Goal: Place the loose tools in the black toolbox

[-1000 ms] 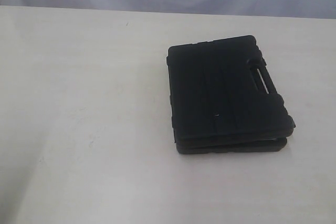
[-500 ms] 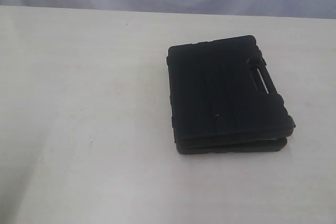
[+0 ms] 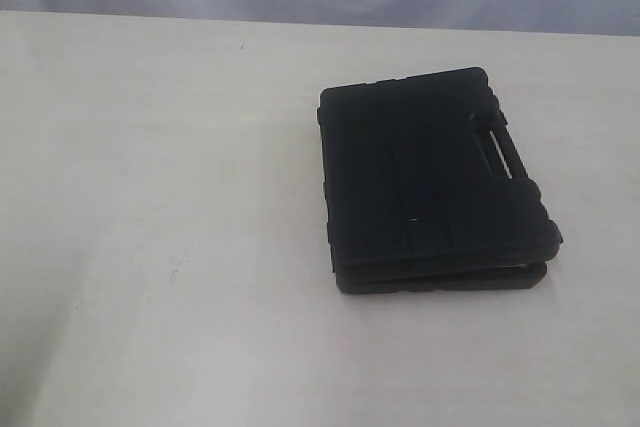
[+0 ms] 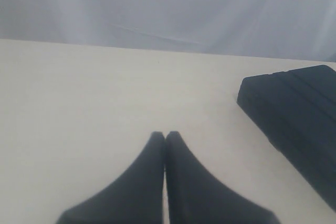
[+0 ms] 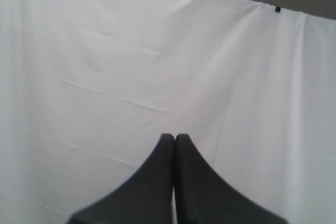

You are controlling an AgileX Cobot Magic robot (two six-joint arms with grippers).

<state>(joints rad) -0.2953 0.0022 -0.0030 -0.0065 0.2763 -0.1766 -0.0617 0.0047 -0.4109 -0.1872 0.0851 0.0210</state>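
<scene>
You are looking at the toolbox (image 3: 430, 182) lying flat and shut on the right half of the table (image 3: 150, 197), well in from the far edge, its handle slot facing the right side and its lid sitting slightly askew on the base. Your left pincer (image 4: 165, 136) is hanging over the table with its jaws pressed together, the toolbox lying near it. Your right pincer (image 5: 174, 137) is pointing at a white curtain (image 5: 131, 51), jaws likewise together, gripping nothing.
</scene>
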